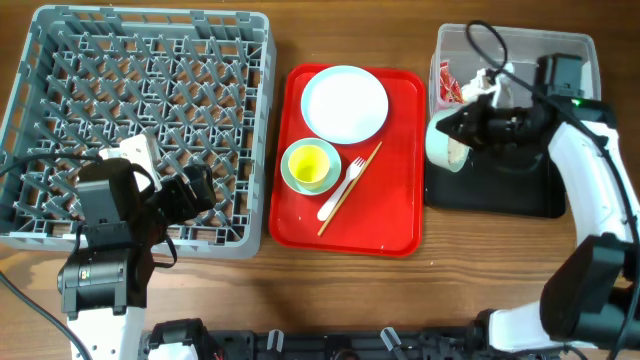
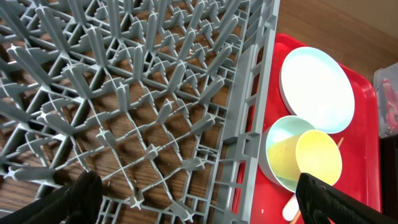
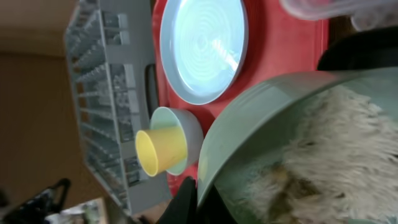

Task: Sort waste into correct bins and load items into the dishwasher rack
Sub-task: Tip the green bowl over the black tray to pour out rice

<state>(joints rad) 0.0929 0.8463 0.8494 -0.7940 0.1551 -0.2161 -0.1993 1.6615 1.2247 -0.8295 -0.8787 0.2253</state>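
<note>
My right gripper (image 1: pixel 462 125) is shut on the rim of a pale bowl (image 1: pixel 440 140), tilted on its side over the left end of the black tray (image 1: pixel 500 190). Off-white food scraps (image 3: pixel 329 155) cling inside the bowl (image 3: pixel 249 124). The clear tub (image 1: pixel 520 40) behind holds a red-and-white wrapper (image 1: pixel 447 85) and white tissue (image 1: pixel 483 82). My left gripper (image 1: pixel 200 190) is open and empty above the front right corner of the grey rack (image 1: pixel 140 100), also seen in the left wrist view (image 2: pixel 202 205).
The red tray (image 1: pixel 395 220) between rack and bins carries a white plate (image 1: pixel 345 103), a pale green bowl (image 1: pixel 292 175) with a yellow cup (image 1: pixel 312 163) in it, a white fork (image 1: pixel 343 187) and a chopstick (image 1: pixel 372 155). The rack (image 2: pixel 124 93) holds nothing.
</note>
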